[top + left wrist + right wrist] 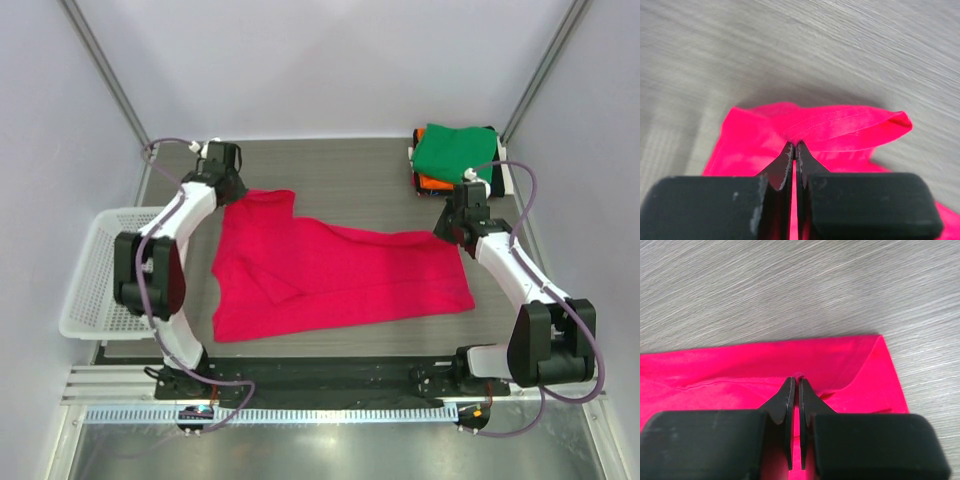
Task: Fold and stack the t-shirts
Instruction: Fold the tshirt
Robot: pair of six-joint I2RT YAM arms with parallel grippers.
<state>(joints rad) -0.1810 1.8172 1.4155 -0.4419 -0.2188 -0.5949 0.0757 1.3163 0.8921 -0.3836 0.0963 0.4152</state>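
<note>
Top external view: the pink shirt (pixel 330 275) is spread on the middle of the bench (pixel 340 165), with one fold lying across its left half. Its far left corner is pinched in the left claw (pixel 238 196) and its far right corner in the right claw (pixel 448 234); in each wrist view the fingers are shown closed narrowly on a hem. A stack (pixel 455 152) of folded shirts, green on top, is seen at the far right corner, and a basket (pixel 88 285) at the left edge
</note>
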